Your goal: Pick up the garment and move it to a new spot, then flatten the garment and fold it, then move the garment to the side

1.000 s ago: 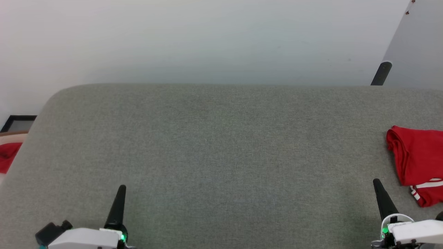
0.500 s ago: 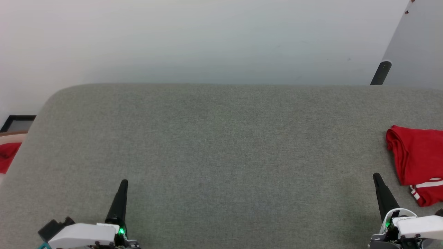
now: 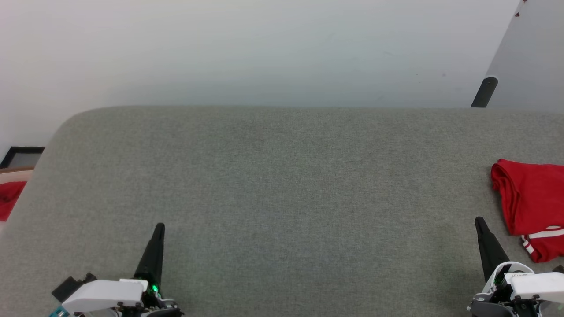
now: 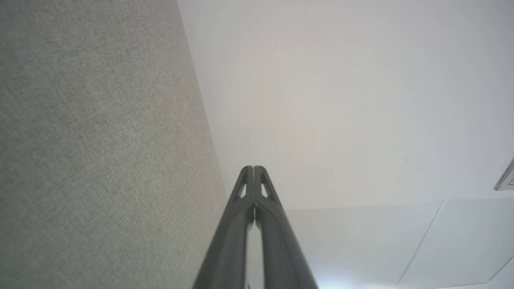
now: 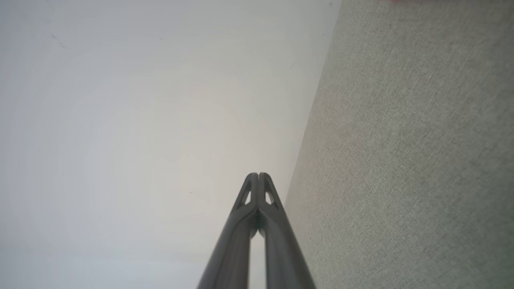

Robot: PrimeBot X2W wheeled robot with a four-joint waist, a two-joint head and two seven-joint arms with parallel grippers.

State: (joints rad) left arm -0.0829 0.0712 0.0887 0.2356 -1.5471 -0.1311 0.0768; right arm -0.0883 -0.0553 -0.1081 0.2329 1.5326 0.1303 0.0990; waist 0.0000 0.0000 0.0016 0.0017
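Lying folded at the right edge of the grey pad (image 3: pixel 282 176), the garment (image 3: pixel 531 200) runs long from far to near, with its striped trim at the near end. My left gripper (image 3: pixel 159 226) and right gripper (image 3: pixel 478 219) hang over the pad's near edge. Both are pinched tight on nothing and point to the far edge.

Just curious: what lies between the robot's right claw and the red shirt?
Nothing. In the head view, bare grey surface separates the shut right gripper from the garment; they are apart.
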